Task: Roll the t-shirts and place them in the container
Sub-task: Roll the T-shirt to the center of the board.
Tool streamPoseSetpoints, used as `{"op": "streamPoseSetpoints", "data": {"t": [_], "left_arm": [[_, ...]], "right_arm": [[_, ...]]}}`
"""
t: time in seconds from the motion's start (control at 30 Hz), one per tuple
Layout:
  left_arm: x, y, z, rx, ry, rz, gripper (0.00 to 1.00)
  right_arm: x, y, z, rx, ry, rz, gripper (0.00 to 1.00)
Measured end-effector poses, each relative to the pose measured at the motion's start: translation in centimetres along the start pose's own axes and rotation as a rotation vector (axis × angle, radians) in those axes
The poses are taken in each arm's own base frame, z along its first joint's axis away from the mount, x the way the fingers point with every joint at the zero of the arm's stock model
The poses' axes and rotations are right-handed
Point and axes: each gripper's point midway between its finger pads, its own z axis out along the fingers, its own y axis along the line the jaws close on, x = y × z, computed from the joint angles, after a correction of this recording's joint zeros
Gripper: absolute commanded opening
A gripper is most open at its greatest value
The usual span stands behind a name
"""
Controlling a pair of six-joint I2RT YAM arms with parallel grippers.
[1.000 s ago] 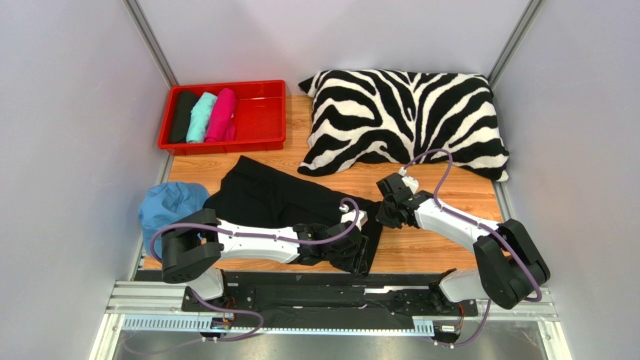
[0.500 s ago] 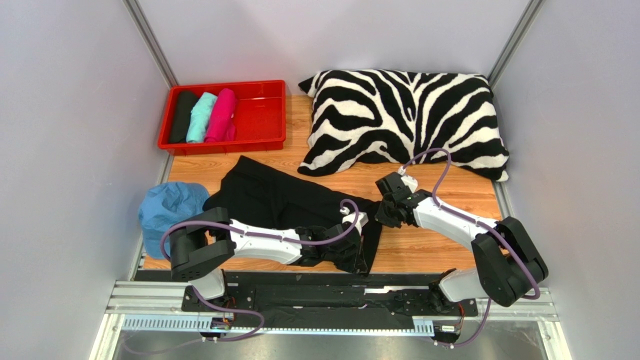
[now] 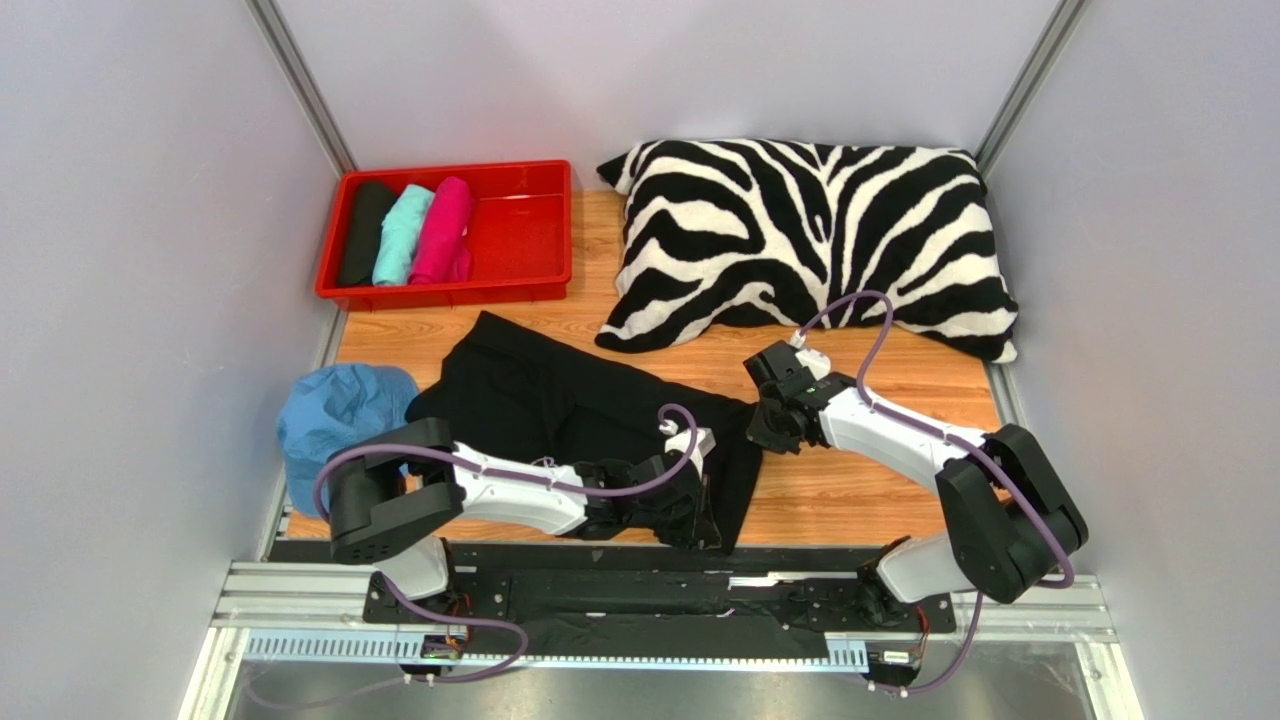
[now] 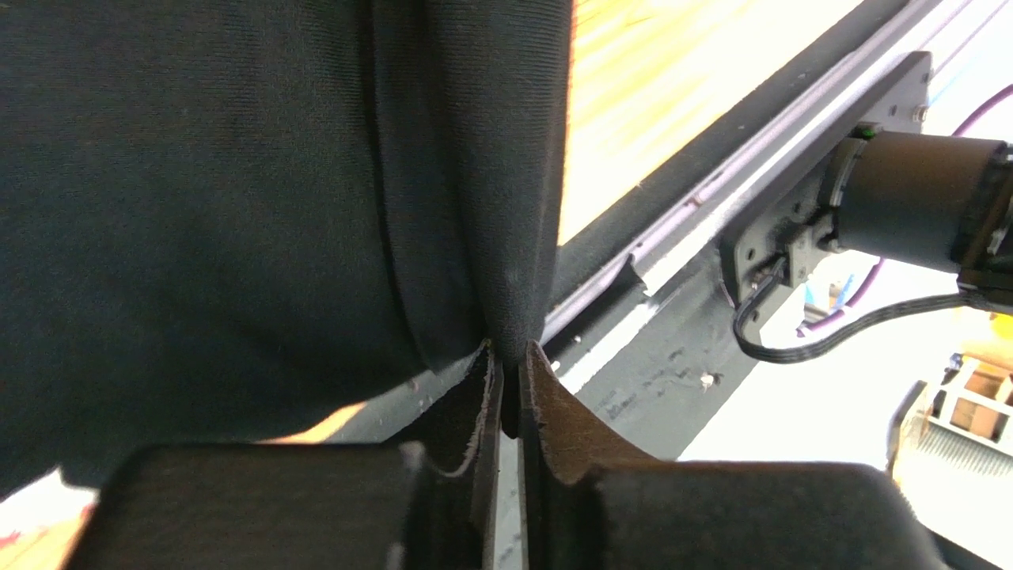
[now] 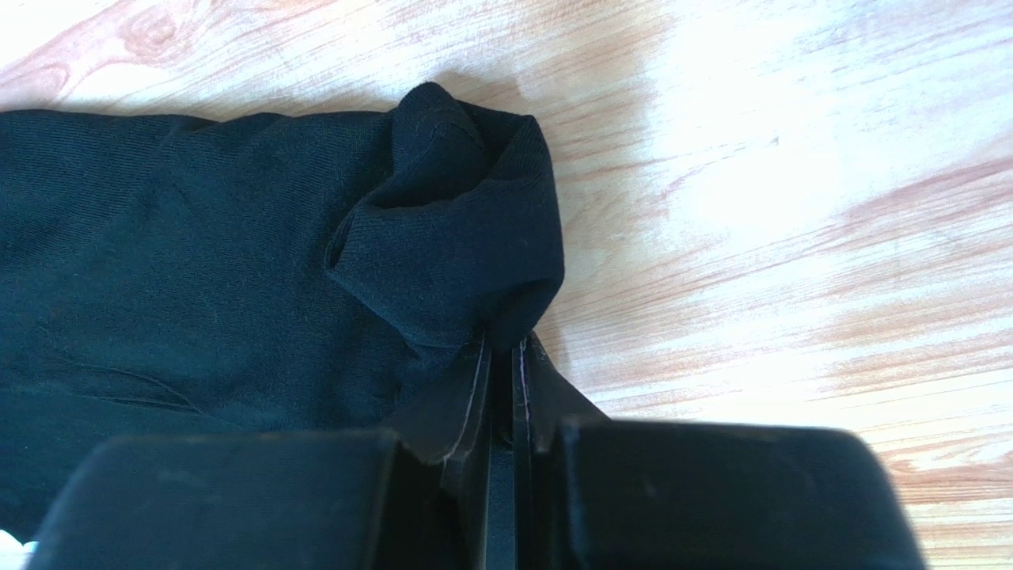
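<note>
- The black t-shirt (image 3: 571, 398) lies unrolled at the centre of the top view. Its right-hand hem is pinched at both ends, likely so the edge can be turned over as one straight line.
- The left gripper (image 4: 505, 371) has its jaws all but closed on a fold of cloth at the shirt's 5 o'clock corner. The right gripper (image 5: 499, 356) likewise nips a bunched corner at 3 o'clock.
- Three finished rolls (image 3: 403, 233) sit in the red tray (image 3: 526, 282) at 11 o'clock.
- Compared with the earlier frames, the left gripper has dipped slightly, while the right has hardly moved.
</note>
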Motion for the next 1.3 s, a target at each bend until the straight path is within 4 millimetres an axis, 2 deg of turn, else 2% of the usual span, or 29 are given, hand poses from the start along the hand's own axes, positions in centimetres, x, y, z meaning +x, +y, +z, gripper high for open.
{"op": "streamPoseSetpoints", "data": {"t": [0.2, 0.33, 0.5, 0.6, 0.7, 0.83, 1.07, 1.3], "left_arm": [[-1.1, -1.0, -2.7, -0.013, -0.029, 0.052, 0.2], [-1.8, -2.8, -4.4, -0.021, -0.041, 0.118, 0.2], [-3.2, -5.0, -5.1, -0.003, -0.063, 0.162, 0.17], [-3.6, -5.4, -4.1, -0.019, -0.055, 0.185, 0.13], [-3.6, -5.1, -2.7, -0.051, -0.041, 0.203, 0.08], [-2.9, -3.3, -1.1, -0.118, -0.015, 0.21, 0.06], [-1.6, -0.4, -0.7, -0.183, 0.007, 0.205, 0.05], [-1.5, -0.1, -0.6, -0.186, 0.001, 0.205, 0.14]], "right_arm": [[0.0, 0.0, 0.0, 0.004, 0.0, 0.0, 0.05], [-0.1, 0.0, 0.1, 0.008, 0.0, -0.002, 0.05], [-0.1, 0.1, 0.1, 0.01, -0.003, -0.005, 0.04], [-0.1, 0.0, 0.1, 0.01, -0.003, -0.005, 0.04], [-0.1, 0.0, 0.1, 0.01, -0.003, -0.005, 0.04], [-0.1, 0.0, 0.1, 0.011, -0.003, -0.005, 0.04], [-0.1, 0.0, 0.1, 0.012, -0.005, -0.006, 0.04], [-0.1, 0.0, 0.1, 0.012, -0.005, -0.006, 0.04]]}}
